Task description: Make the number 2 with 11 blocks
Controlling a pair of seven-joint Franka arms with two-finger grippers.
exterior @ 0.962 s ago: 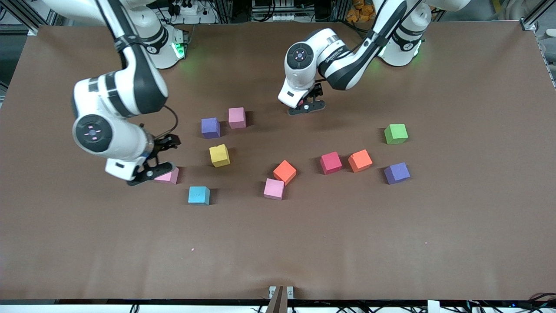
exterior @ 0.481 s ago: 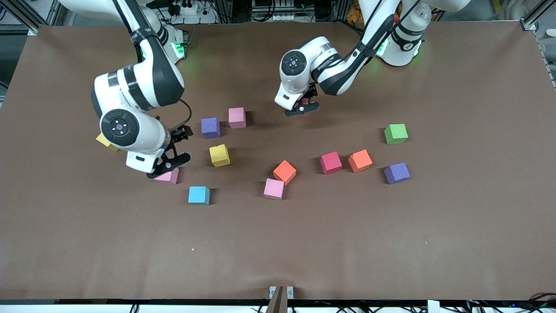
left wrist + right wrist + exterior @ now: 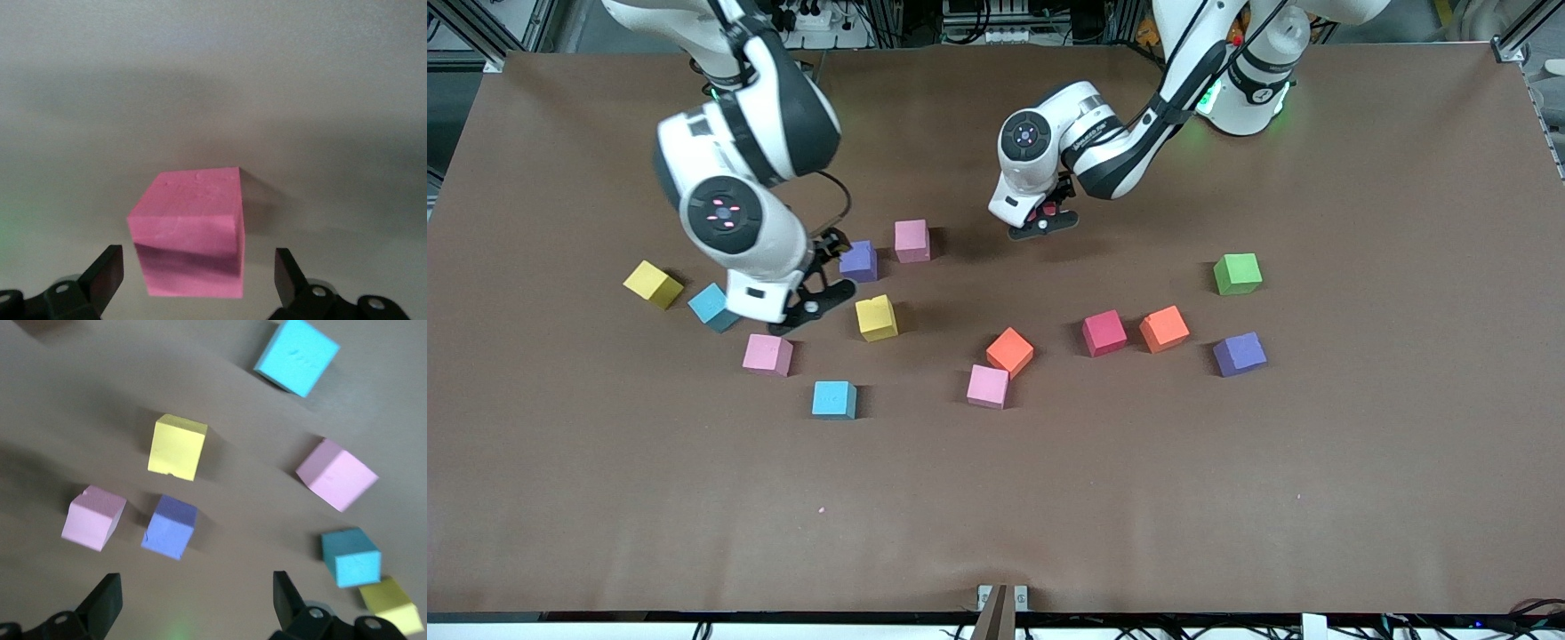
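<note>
Right gripper [image 3: 811, 289], unlettered blocks [image 3: 877, 317]

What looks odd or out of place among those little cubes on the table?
Nothing is spilled or damaged. The cubes lie loose at mixed angles, and no digit is formed yet. The green cube is the only one of its colour. A red-pink cube lies on the table below the open fingers of the left gripper; the right gripper hangs open.

Even overhead light falls on the brown surface [image 3: 1049, 498] — no glare, only short soft shadows beside each cube. The right wrist view is slightly motion-blurred; the left wrist view looks washed pale, the pink cube [image 3: 190, 230] soft-edged — shadowed beneath.
</note>
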